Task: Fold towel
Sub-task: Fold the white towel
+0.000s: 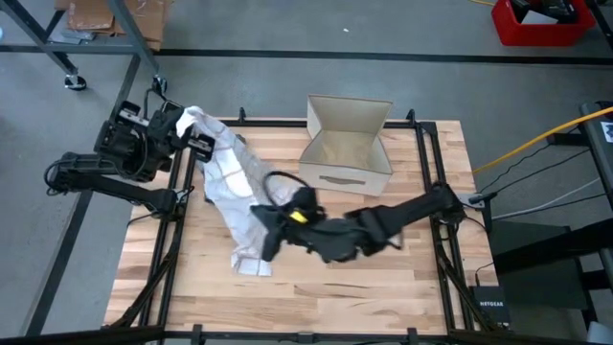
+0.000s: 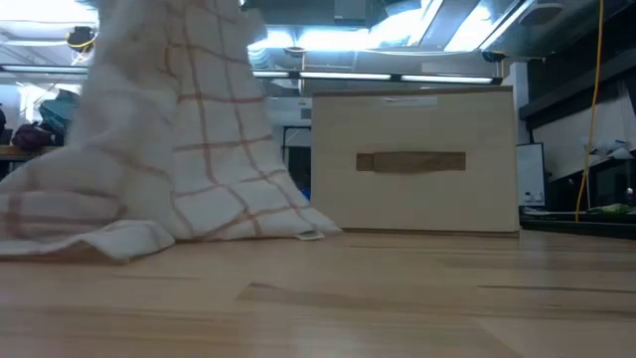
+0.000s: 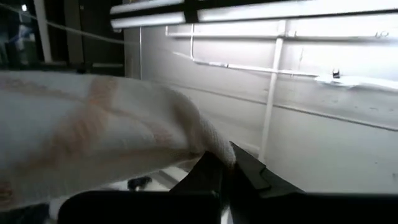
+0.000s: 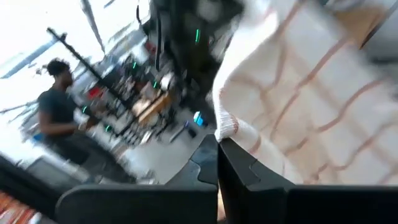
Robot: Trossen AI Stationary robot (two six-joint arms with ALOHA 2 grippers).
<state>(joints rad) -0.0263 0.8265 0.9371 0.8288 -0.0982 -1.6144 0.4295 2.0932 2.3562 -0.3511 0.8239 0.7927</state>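
A white towel with thin orange check lines is strung between my two grippers above the wooden table. Its lower part rests on the table near the left side. My left gripper is raised at the table's far left corner, shut on the towel's upper end. My right gripper reaches in from the right to the table's middle and is shut on the towel lower down. In the low view the towel and a box show; both grippers are above the picture. My left gripper pinches the towel's upper end between its two shut fingers, which slant upward. The cloth bulges over the fingers and falls away toward the table. My right gripper pinches a hemmed edge of the towel between its two shut fingers, coming level from the table's right side. The cloth rises from the fingers toward the left gripper, and the towel's lower end lies on the table.
An open cardboard box stands at the table's far middle, and in the low view it is to the right of the towel. Black frame rails run along the table's sides. A person shows in the room beyond.
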